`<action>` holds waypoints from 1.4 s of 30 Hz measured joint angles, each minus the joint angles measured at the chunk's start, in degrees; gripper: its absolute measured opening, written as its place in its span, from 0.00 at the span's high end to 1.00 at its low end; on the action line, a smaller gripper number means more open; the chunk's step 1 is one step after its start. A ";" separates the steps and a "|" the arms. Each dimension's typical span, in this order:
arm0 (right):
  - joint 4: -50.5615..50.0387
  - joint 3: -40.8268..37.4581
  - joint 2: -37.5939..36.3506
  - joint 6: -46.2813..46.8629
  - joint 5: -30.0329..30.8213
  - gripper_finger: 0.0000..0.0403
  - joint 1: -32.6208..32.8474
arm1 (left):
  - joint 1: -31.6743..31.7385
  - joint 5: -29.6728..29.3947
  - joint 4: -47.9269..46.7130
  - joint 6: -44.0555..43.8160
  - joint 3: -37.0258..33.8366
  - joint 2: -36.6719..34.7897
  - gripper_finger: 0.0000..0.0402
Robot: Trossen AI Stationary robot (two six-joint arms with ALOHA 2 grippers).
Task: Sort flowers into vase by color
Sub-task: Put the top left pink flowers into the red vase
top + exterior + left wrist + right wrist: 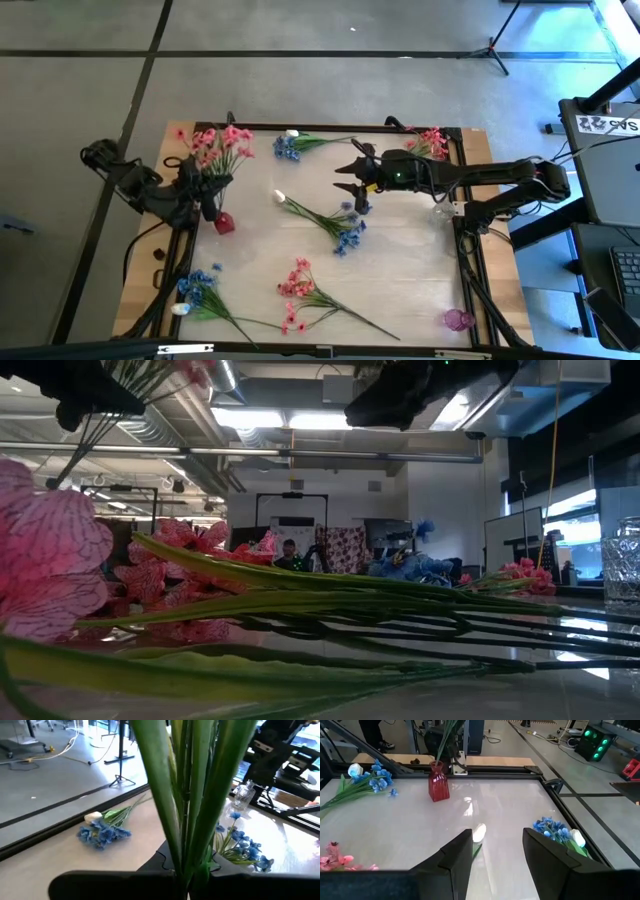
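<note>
Left claw (207, 187) clamps a pink sprig (222, 145) by its stems, above the red vase (224, 222) at the counter's (400, 290) nine o'clock. Right claw (352, 179) hangs parted, empty, over a blue-and-white sprig (335, 222) at centre.

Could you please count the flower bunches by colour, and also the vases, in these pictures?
Pink flower bunches: 3
Blue flower bunches: 3
Vases: 3
Total: 9

place: robotics lab/workshop | cues: bare ceiling ducts (150, 430), strip lights (300, 420), concrete floor (300, 90), tripod (495, 45), framed table (300, 290)
</note>
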 joint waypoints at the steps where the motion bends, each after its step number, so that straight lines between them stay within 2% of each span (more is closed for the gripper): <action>1: -0.03 0.00 0.01 0.00 -0.07 0.57 0.00 | -0.80 -0.83 0.12 -0.01 -0.01 0.08 0.98; 13: 0.23 0.00 0.02 0.00 -0.13 0.57 0.00 | -5.15 -10.12 9.78 0.44 -6.29 1.11 0.98; 24: 1.25 0.00 0.02 0.02 -0.13 0.57 0.00 | -4.57 -13.13 25.68 11.24 -11.64 1.14 0.98; 31: 1.39 0.00 0.02 0.02 -0.13 0.57 0.00 | -1.92 -12.20 37.98 18.51 -16.31 1.34 0.98; 36: 1.44 0.00 0.03 -0.02 -0.13 0.57 0.00 | 1.03 -8.46 44.76 23.69 -16.90 3.16 0.98; 42: 1.44 0.00 0.04 -0.13 -0.13 0.57 0.00 | 7.04 -1.83 52.52 26.74 -16.90 9.33 0.98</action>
